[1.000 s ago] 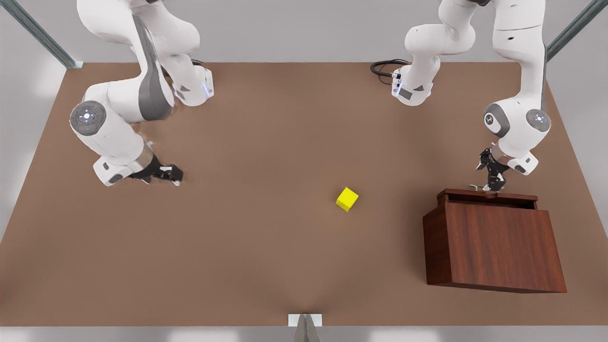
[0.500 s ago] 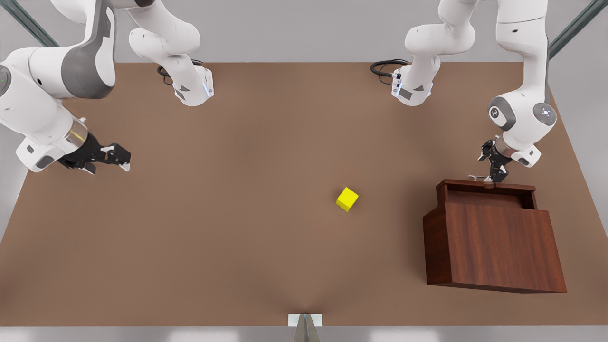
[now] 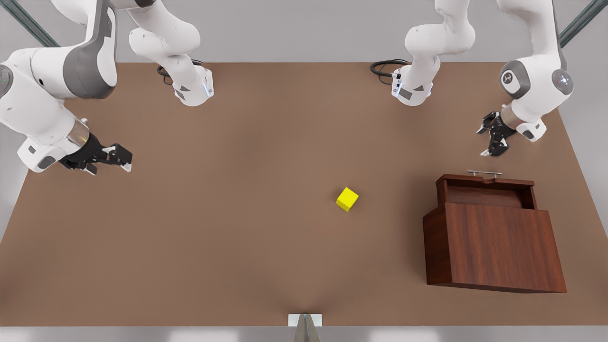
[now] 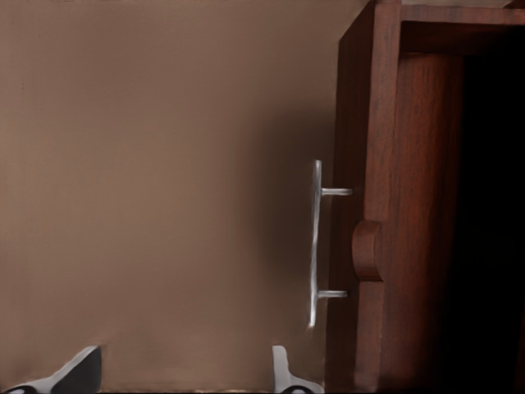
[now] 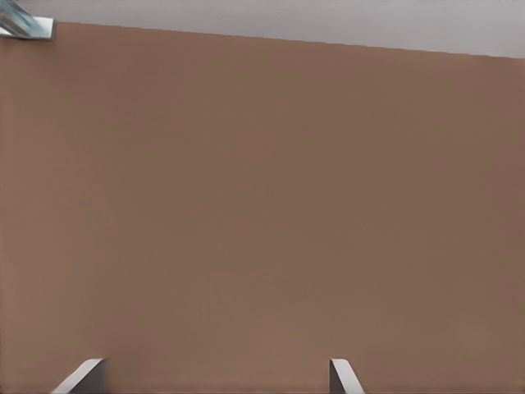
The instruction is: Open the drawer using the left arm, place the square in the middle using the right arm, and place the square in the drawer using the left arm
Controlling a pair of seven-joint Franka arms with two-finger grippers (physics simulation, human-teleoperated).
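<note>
Square [image 3: 347, 199] is sitting on the table [image 3: 247, 247], near the cabinet [image 3: 494, 247], on the side toward the front view's left, w/ bare top all around it. No gripper is touching it.

Drawer [image 3: 485, 190] is sticking out of the cabinet's far side, open, w/ its silver handle [image 3: 483, 173] free.

What could go wrong, I think: left arm is going to have to grab the cube & drop it in the drawer. The opening looks small next to the cabinet, so a drop from too far over could hit the drawer rim or the cabinet top & the cube could bounce off. A pinch on the cube's corners, not its flat faces, could let it slip or spin. A bump on the handle could push the drawer back in.

Left gripper [image 3: 494, 137] is hanging just past the handle, away from the cabinet, pointing down at a slant, fingers [image 4: 283, 373] spread wide & holding nothing. Left wrist view is looking right at the handle & drawer front.

Right gripper [image 3: 111, 159] is waiting far from the cabinet, at the table's edge on the front view's left, pointing down at a slant, fingers [image 5: 340, 376] wide apart, empty.
</note>
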